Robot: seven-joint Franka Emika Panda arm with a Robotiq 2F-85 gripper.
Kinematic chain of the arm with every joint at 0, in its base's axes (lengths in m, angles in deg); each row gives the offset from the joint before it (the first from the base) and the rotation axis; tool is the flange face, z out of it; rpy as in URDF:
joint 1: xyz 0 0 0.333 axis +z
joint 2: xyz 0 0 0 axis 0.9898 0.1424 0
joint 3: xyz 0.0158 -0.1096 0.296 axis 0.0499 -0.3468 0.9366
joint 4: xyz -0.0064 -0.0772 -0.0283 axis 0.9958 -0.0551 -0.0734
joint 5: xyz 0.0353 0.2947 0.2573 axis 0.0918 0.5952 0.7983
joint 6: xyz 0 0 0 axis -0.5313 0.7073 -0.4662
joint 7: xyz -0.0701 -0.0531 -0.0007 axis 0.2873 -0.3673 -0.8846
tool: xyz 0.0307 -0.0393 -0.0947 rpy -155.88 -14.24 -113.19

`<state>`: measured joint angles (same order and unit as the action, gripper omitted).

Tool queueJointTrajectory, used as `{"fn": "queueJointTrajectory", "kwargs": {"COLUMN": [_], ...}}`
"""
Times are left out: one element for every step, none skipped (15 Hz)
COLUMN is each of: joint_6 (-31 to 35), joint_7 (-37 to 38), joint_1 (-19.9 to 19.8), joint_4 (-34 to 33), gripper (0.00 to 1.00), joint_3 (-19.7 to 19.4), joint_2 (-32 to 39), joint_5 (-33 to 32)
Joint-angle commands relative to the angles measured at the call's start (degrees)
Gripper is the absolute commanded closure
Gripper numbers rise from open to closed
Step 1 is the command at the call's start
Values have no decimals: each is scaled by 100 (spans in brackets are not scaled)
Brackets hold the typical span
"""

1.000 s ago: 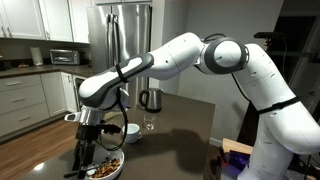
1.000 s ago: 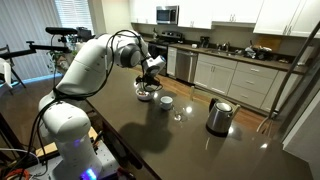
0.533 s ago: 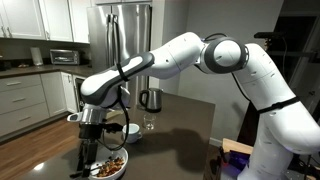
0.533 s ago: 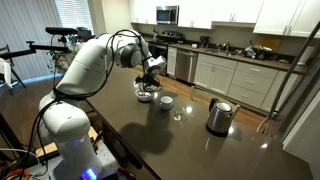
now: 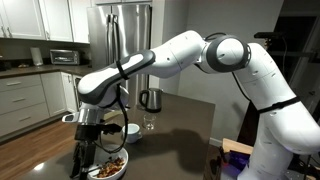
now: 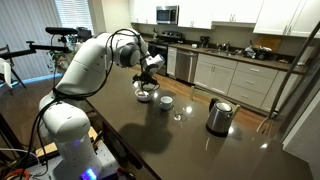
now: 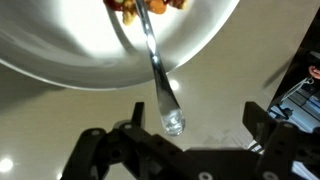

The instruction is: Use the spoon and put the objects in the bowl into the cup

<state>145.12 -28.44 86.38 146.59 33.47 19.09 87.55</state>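
Observation:
In the wrist view the white bowl (image 7: 60,45) fills the top, with brown and reddish objects (image 7: 150,4) at its upper edge. The silver spoon (image 7: 157,75) lies with its head among them. Its handle runs over the rim, and the handle's end sits between my open gripper's (image 7: 197,125) fingers (image 7: 255,120), which are not touching it. In both exterior views the gripper (image 5: 88,155) (image 6: 150,75) hangs over the bowl (image 5: 108,170) (image 6: 146,97). The small white cup (image 5: 131,131) (image 6: 166,101) stands on the dark table just beside the bowl.
A small clear glass (image 5: 149,124) (image 6: 179,113) stands past the cup, and a steel kettle (image 5: 150,99) (image 6: 219,116) stands farther along the dark table. Kitchen cabinets and a fridge line the background. The bowl sits near the table's edge.
The wrist has shifted slightly sideways over the bowl; the jaws have stayed open and the spoon has moved with the bowl.

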Motion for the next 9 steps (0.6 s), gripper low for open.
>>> {"fn": "queueJointTrajectory", "kwargs": {"joint_6": [130,144,151,154,160,159,163,170,175], "joint_7": [-231,-216,-208,-169,-145,-98,-75,-33,-2], "joint_1": [-60,-49,-45,-42,-42,-45,-45,-41,-33], "joint_4": [402,479,547,635,711,810,893,1002,1091], "gripper": [0,0,0,0,0,0,0,0,0], "joint_3": [109,113,117,115,116,111,107,96,85], "joint_2": [-285,-322,-351,-389,-419,-467,-507,-577,-634], "joint_5": [88,91,96,105,113,128,141,148,147]}}
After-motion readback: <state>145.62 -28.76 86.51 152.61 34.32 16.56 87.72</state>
